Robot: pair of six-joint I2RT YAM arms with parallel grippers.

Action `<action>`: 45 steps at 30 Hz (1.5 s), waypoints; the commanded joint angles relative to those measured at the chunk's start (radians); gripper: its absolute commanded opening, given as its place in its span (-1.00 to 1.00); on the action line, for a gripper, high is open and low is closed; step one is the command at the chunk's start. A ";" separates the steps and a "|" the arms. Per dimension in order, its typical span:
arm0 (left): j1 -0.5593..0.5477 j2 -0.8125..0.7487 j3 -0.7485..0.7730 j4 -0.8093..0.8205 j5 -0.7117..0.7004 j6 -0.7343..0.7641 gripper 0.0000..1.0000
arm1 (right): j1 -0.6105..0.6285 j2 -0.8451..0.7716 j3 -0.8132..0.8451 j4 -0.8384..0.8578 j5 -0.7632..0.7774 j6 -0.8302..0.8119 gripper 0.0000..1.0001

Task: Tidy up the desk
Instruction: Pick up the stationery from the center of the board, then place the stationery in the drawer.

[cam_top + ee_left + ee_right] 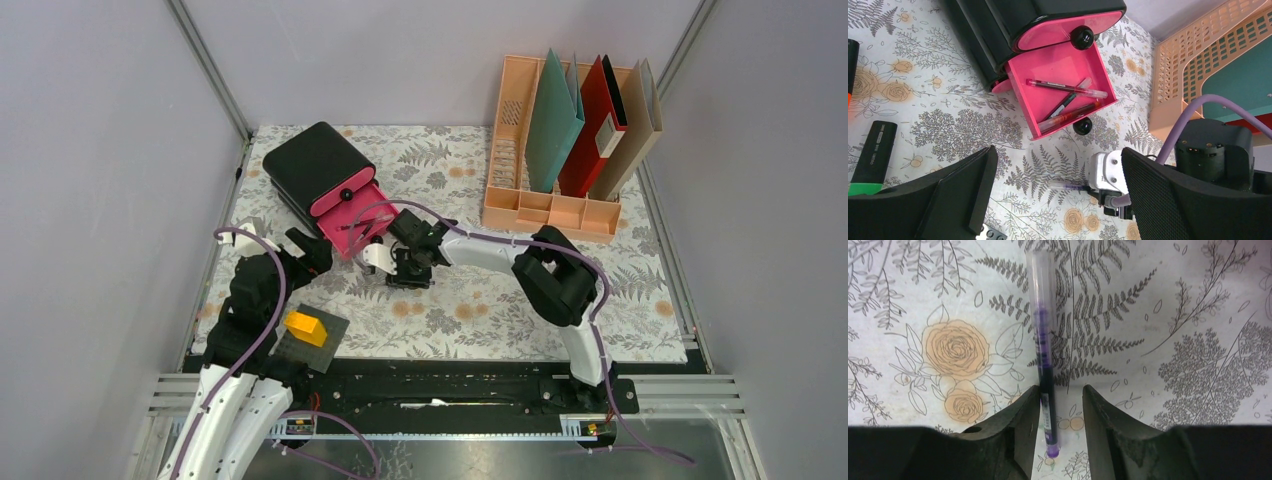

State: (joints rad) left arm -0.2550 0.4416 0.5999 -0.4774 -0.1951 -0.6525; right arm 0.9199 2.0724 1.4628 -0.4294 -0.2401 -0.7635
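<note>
The desk (pixel 640 290), pale cloth printed with grey ferns and orange flowers, spreads ahead of both arm bases. The right wrist view shows a purple pen (pixel 1044 350) lying unpinched between the right gripper's (pixel 1060 394) parted fingers. The left wrist view shows pens inside the pink drawer (pixel 1058 75), beyond the left gripper's (pixel 1058 155) wide-spread fingers

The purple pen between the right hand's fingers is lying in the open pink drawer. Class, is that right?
Not quite. The purple pen between the right hand's fingers is lying on the desk, outside the open pink drawer. The right wrist view shows it flat on the flowered cloth.
</note>
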 commanded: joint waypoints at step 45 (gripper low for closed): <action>0.004 -0.174 0.133 -0.030 -0.169 0.149 0.97 | 0.057 0.179 0.747 -0.102 0.231 -0.434 -1.00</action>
State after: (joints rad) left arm -0.2550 0.2985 0.7189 -0.5220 -0.3389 -0.5121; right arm 0.9680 2.2154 2.2074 -0.6472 -0.0452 -1.1519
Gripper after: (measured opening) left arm 0.987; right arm 0.036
